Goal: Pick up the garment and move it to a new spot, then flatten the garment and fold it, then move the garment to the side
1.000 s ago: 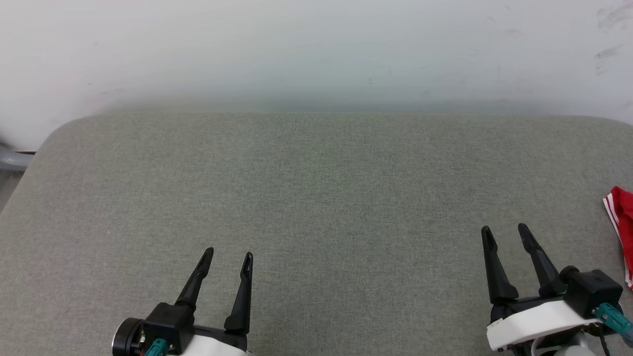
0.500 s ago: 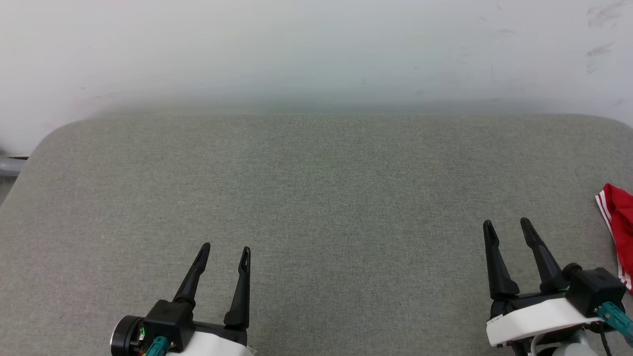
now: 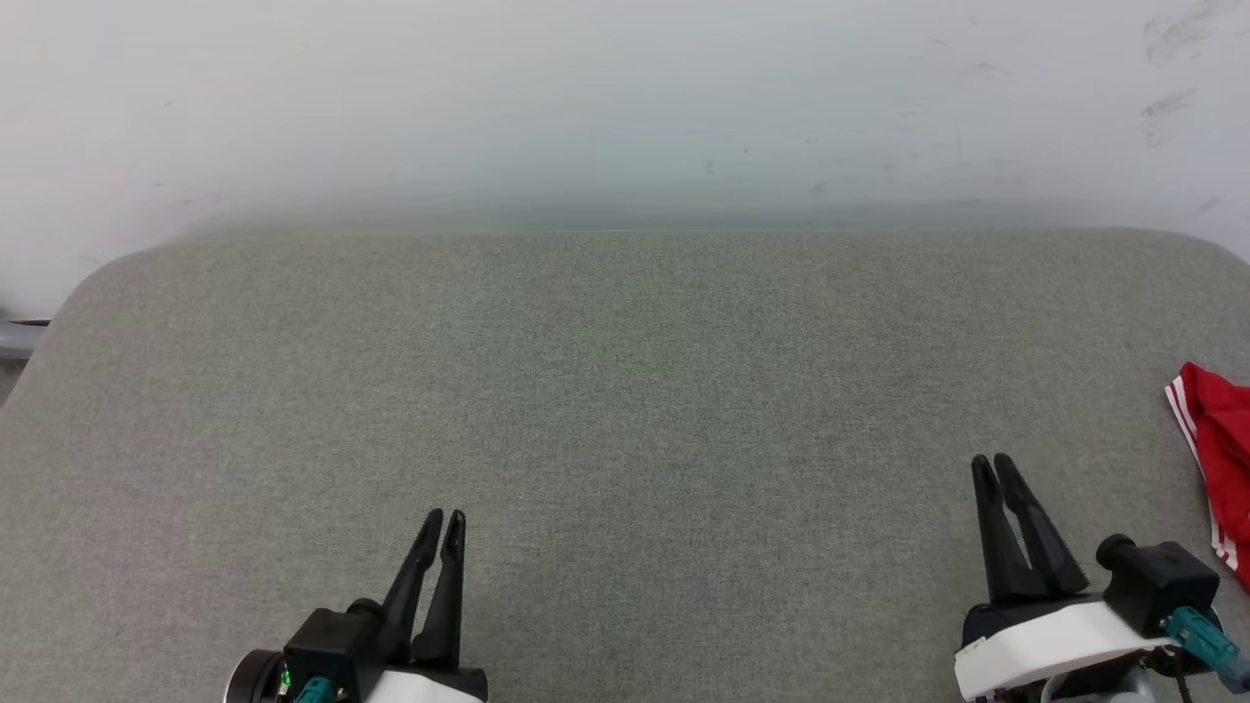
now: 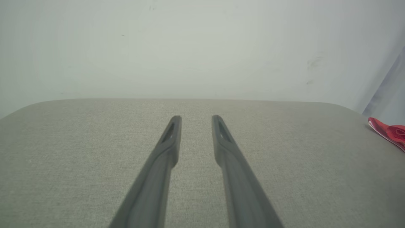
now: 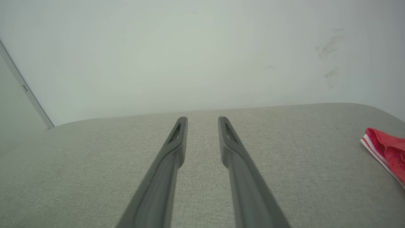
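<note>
A red edge of the garment (image 3: 1216, 430) with white stripes lies at the far right of the grey padded table (image 3: 625, 371), cut off by the picture's border; the left wrist view catches the garment (image 4: 390, 132) and the right wrist view catches the garment (image 5: 384, 148) at their right edges too. My left gripper (image 3: 444, 516) hovers low at the front left, its jaws narrowed to a small gap with nothing between them. My right gripper (image 3: 991, 460) stands at the front right, a short way left of the garment, equally narrowed and empty. From the wrists, the left gripper (image 4: 196, 117) and the right gripper (image 5: 202, 119) point at the far edge.
A white scuffed wall (image 3: 625, 98) rises straight behind the table's rounded far edge. A grey bar (image 3: 15, 337) shows past the table's left corner. Bare grey cloth stretches between and beyond both grippers.
Both grippers' fingers have drawn much closer together. The camera has shifted slightly, so the garment sits a little further into the picture.
</note>
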